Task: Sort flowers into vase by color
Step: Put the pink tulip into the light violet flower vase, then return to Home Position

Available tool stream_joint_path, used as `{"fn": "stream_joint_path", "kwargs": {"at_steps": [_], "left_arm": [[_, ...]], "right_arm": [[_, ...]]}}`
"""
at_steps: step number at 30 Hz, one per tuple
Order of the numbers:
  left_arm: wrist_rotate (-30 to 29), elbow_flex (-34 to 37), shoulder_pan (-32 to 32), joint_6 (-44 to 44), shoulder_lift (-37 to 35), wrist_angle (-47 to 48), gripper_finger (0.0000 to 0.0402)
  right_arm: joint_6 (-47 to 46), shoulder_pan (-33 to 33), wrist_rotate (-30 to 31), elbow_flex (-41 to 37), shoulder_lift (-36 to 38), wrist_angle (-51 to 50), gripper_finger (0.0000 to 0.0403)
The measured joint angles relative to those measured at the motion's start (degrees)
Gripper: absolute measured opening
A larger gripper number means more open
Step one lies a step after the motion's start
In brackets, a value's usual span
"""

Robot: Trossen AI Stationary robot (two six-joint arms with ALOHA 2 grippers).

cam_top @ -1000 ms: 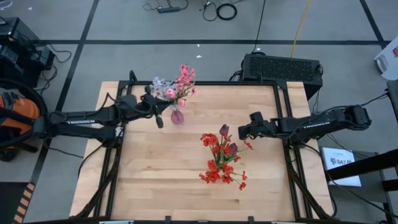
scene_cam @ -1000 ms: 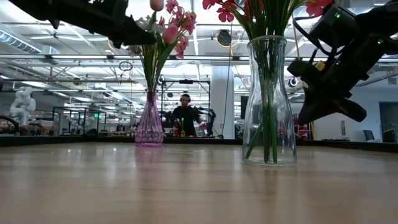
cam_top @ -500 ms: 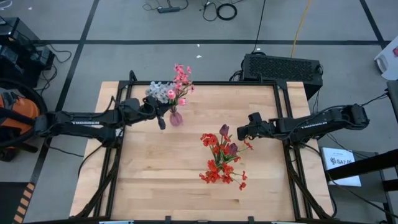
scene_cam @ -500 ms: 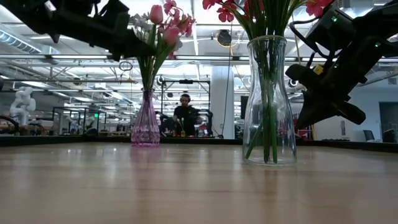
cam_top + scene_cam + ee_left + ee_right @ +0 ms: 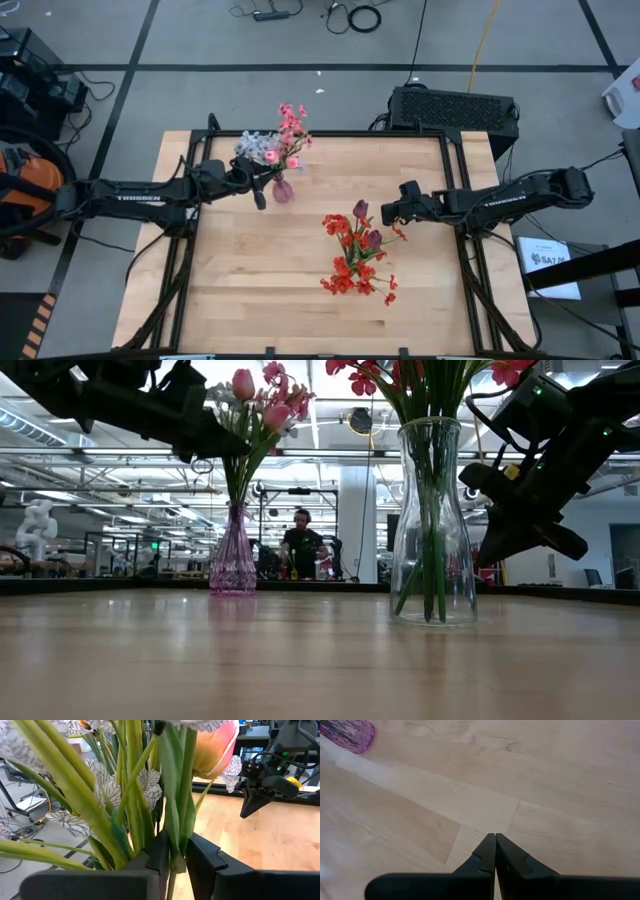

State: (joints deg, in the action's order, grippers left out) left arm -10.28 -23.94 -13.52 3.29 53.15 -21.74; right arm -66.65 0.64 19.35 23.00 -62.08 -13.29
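A small pink vase stands at the table's far left and holds pink sprays, a pale sprig and a pink bud. My left gripper reaches it from the table's left, opening around the bud's green stalk. A tall clear vase near the middle holds red and maroon flowers by their stalks. My right gripper hangs shut above the table, right of the clear vase, touching nothing. My left gripper is letting go of the pink bud's green stalk between its two fingers, a short way below the bud. The fingers come nearly level from the table's left and lie across the stalk. The stalk stands upright among the other stalks above the pink vase.
A black box sits just beyond the table's far edge. Bare wood spreads across the near half of the table. A person stands far off in the room behind.
My left gripper has gone down with the pink bud flower, and the bud now sits lower, among the pink sprays over the pink vase.
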Motion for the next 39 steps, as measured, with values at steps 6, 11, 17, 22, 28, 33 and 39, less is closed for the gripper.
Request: {"fn": "stream_joint_path", "kwargs": {"at_steps": [6, 11, 17, 22, 28, 33, 39], "left_arm": [[0.51, 0.01, -0.02, -0.04, -0.37, 0.10, 0.0089], [0.89, -0.12, -0.01, -2.49, -2.21, 1.55, 0.0134], [0.83, -3.07, 0.51, -3.01, -3.99, 12.02, 0.0185], [1.07, -5.52, 2.39, -2.99, -6.18, 16.63, 0.0194], [1.07, -8.49, 3.56, -3.01, -10.78, 26.45, 0.0194], [1.27, -10.03, 5.18, -6.57, -15.41, 34.66, 0.0194], [5.01, -8.19, 9.20, -10.51, -19.23, 36.54, 0.0194]], "right_arm": [[0.00, 0.01, 0.00, 0.00, 0.00, 0.43, 0.0000], [0.24, 0.02, 0.00, 0.00, 0.00, 1.66, 0.0000], [1.01, 0.01, -0.02, 0.00, 0.00, 1.68, 0.0000], [1.31, 0.02, -0.02, 0.00, 0.00, 1.72, 0.0000], [1.56, 0.01, -0.02, 0.00, 0.00, 1.72, 0.0000], [1.74, 0.01, -0.02, 0.00, 0.00, 1.70, 0.0000], [3.05, 0.01, -0.02, 0.00, 0.00, 1.72, 0.0000]]}}
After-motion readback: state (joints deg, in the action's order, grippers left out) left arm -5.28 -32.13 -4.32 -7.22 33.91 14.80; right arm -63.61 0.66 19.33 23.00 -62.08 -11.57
